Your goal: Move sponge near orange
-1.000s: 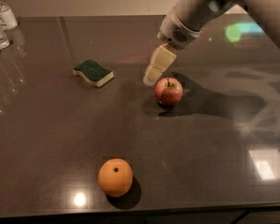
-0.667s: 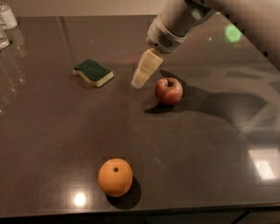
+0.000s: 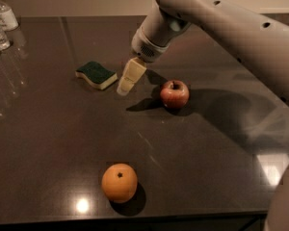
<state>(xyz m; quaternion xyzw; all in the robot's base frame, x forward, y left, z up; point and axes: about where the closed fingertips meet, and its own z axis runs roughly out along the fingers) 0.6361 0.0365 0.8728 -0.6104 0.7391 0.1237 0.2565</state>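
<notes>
The sponge (image 3: 96,74), dark green on top over pale yellow foam, lies flat on the dark table at the left of middle. The orange (image 3: 119,182) sits near the table's front edge, well in front of the sponge. My gripper (image 3: 128,79) hangs from the arm that comes in from the upper right. Its pale tip is just to the right of the sponge, a little above the table, and holds nothing.
A red apple (image 3: 174,94) stands to the right of the gripper. Clear water bottles (image 3: 1,22) stand at the far left corner. The table's front edge (image 3: 135,218) runs just below the orange.
The arm has swung to the left, from over the apple to right beside the sponge. The sponge, apple and orange have not moved.
</notes>
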